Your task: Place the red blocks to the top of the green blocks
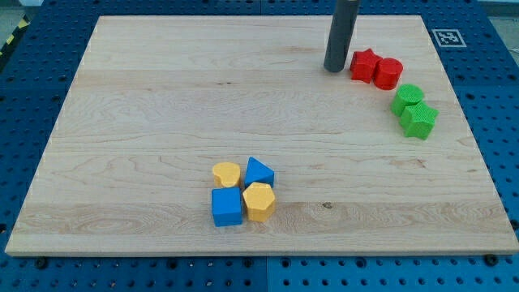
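Note:
A red star block (364,65) and a red round block (388,74) touch each other at the view's upper right. Just below and right of them sit a green round block (408,99) and a green star block (418,119), also touching. My tip (334,69) rests on the board just left of the red star block, a small gap between them.
A cluster lies at the view's lower middle: a yellow heart block (227,173), a blue wedge-like block (259,172), a blue cube (227,207) and a yellow hexagon block (259,202). The wooden board (162,105) lies on a blue perforated table; a marker tag (447,37) is at its top right corner.

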Controlling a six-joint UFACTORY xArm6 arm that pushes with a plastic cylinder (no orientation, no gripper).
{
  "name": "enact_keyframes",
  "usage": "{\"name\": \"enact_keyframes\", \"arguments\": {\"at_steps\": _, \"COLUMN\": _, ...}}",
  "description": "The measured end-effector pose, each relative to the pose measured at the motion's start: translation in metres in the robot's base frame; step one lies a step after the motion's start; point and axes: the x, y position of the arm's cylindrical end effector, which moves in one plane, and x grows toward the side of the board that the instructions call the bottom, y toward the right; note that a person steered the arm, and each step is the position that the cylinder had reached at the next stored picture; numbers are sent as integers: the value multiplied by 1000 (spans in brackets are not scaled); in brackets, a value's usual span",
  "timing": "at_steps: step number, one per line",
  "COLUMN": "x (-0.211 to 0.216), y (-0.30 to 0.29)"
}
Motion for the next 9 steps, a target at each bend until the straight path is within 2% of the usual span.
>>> {"name": "enact_keyframes", "arguments": {"at_steps": 1, "x": 27, "y": -8}}
{"name": "enact_keyframes", "arguments": {"at_steps": 2, "x": 26, "y": 6}}
{"name": "enact_keyframes", "arguments": {"at_steps": 4, "x": -2, "y": 67}}
{"name": "enact_keyframes", "arguments": {"at_steps": 6, "x": -18, "y": 28}}
{"name": "enact_keyframes", "arguments": {"at_steps": 7, "x": -56, "y": 26}}
{"name": "enact_keyframes", "arguments": {"at_steps": 8, "x": -74, "y": 49}}
{"name": "enact_keyframes", "arguments": {"at_steps": 9, "x": -49, "y": 81}}
